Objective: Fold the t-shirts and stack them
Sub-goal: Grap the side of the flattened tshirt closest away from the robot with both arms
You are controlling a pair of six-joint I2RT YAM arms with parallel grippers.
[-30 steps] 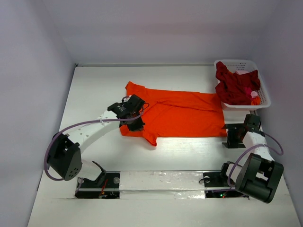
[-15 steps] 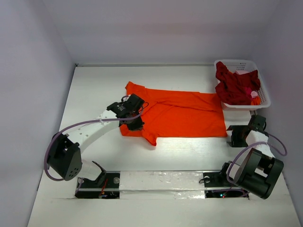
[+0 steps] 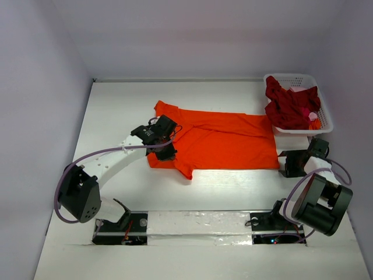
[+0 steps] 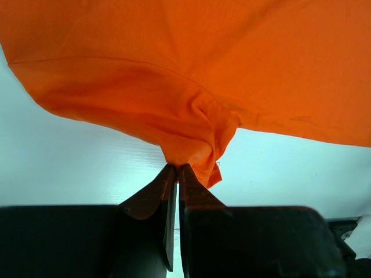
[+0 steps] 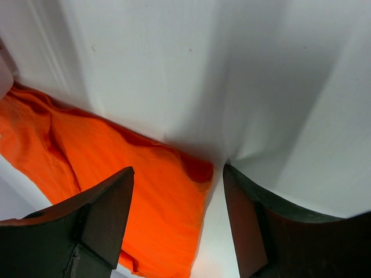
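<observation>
— Two t-shirts to place. Where to look?
— Mid-table for the orange t-shirt [image 3: 227, 140]: spread flat on the white table [image 3: 116, 111], collar end to the left, hem to the right. Far right for the crimson t-shirt [image 3: 289, 105]: heaped in the white lattice basket [image 3: 326, 122], up against its left rim.
— And the left gripper [image 3: 166, 153]?
— Down at the near left part of the orange t-shirt, close to the sleeve. Clamped tight in the wrist view, with a puckered bunch of orange cloth pinched between the fingers [image 4: 153, 194]. Draws the cloth into a small peak at the pinch.
— And the right gripper [image 3: 289, 164]?
— Low over the table, just right of the orange t-shirt's near right corner and near of the basket. Spread wide, with nothing in its grasp. Frames the orange hem corner in the wrist view, lying just ahead on the white surface; cannot tell any contact with it.
</observation>
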